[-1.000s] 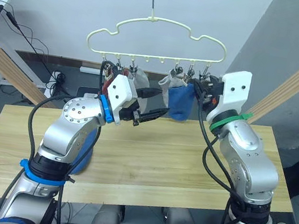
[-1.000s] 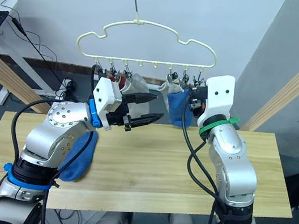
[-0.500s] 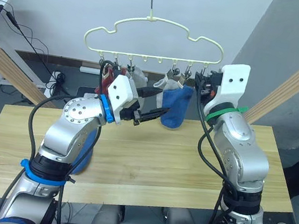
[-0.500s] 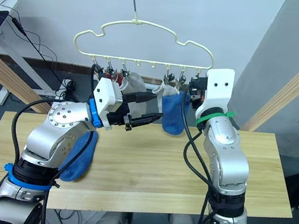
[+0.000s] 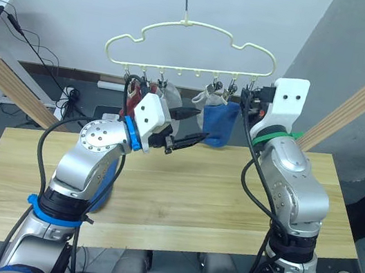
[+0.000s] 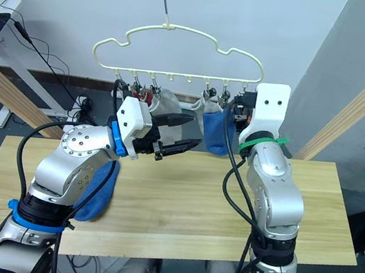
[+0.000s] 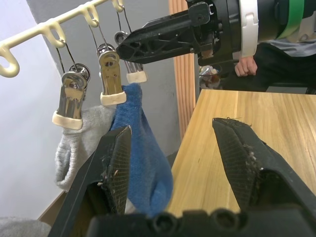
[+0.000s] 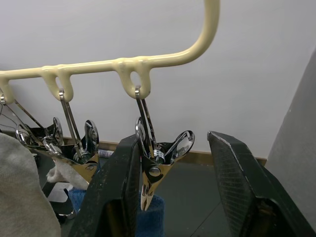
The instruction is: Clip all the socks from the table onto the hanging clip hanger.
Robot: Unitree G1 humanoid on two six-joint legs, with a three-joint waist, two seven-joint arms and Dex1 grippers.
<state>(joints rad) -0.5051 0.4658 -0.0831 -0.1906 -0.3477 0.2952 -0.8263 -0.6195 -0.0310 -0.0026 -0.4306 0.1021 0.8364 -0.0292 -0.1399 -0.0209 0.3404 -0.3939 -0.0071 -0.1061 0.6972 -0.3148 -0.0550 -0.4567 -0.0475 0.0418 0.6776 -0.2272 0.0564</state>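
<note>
Right gripper open around end clip; blue sock hangs below

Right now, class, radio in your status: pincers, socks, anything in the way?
Both pincers open: left pincer, right pincer straddling the end clip. Blue sock hangs clipped; another blue sock on the table.

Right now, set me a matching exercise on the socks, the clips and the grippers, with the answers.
Things:
1. upper blue sock
2. lower blue sock
3. end clip
4. left gripper

States:
A. between the open fingers of the right gripper
B. open, empty, beside the upper blue sock
C. lying on the table
D. clipped to the clip hanger

Pairs: 1-D, 2-C, 3-A, 4-B
</note>
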